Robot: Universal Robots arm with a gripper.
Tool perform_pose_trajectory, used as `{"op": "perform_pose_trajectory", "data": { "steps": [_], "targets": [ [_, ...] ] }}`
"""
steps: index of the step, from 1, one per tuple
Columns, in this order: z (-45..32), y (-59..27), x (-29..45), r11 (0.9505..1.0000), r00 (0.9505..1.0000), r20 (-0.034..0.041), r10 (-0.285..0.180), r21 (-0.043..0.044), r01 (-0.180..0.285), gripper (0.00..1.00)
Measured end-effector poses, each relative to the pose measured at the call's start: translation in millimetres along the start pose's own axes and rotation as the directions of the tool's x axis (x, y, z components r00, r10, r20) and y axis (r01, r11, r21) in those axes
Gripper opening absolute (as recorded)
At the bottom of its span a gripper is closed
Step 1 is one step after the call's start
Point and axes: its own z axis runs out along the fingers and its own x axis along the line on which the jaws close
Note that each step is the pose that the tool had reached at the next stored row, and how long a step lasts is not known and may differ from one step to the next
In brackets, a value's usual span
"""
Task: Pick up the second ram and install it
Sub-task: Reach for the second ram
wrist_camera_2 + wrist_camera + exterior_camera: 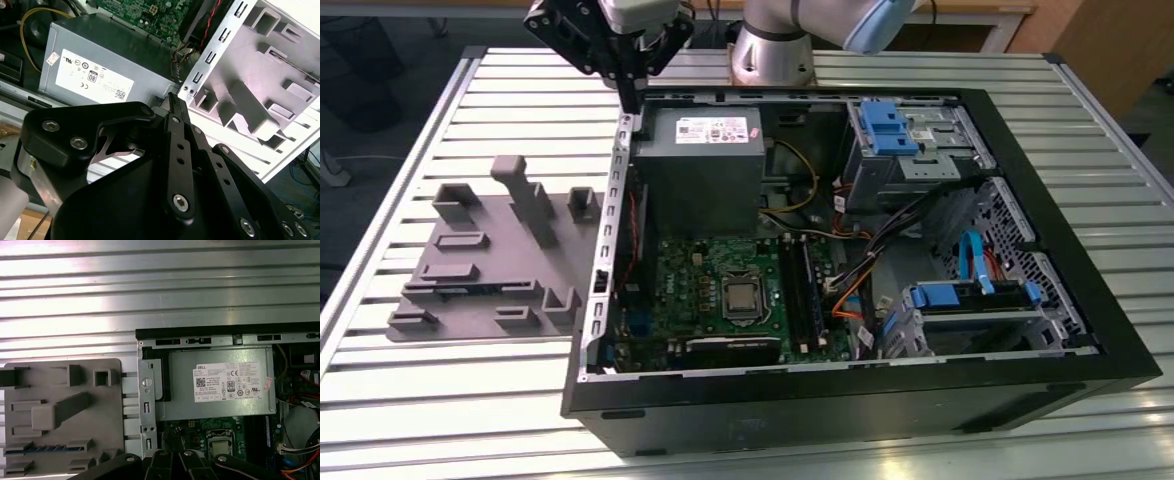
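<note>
Surface: slatted metal table (440, 80), carrying an open computer case (854, 400) with a grey holder tray (494, 235) on its left.
Task item: second ram (45, 447), stood on edge in a slot at the near part of the tray and seen as a thin dark-blue strip.
Long axis: ran left to right across the tray, level with the table.
Pointing: which end lay left and which right could not be told.
Arm tool: gripper (630, 100), hung over the far left corner of the case, well apart from the second ram.
Fingers: drawn together to one thin point, with nothing seen between them.
Near the tool: grey power supply (700, 170), at the far end inside the case.
Hidden: the stick's flat faces, chips and sticker, sunk in the slot.
Hard to make out: the long dark slots on the green motherboard (694, 270); whether they were filled could not be told.
</note>
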Motion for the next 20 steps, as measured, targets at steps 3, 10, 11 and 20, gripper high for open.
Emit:
{"op": "perform_pose_trajectory", "data": {
  "steps": [3,10,11,20],
  "targets": [
    [0.1,-0.2,2.7,1.0,1.0,0.0001,0.0,0.0,0.0,0.11],
    [0.2,-0.7,8.7,1.0,1.0,0.0,0.0,0.0,0.0,0.11],
    [0.2,-0.7,9.6,1.0,1.0,0.0,0.0,0.0001,0.0,0.11],
    [0.4,-1.3,17.1,1.0,1.0,0.0,0.0,0.0,0.0,0.11]
  ]
}}
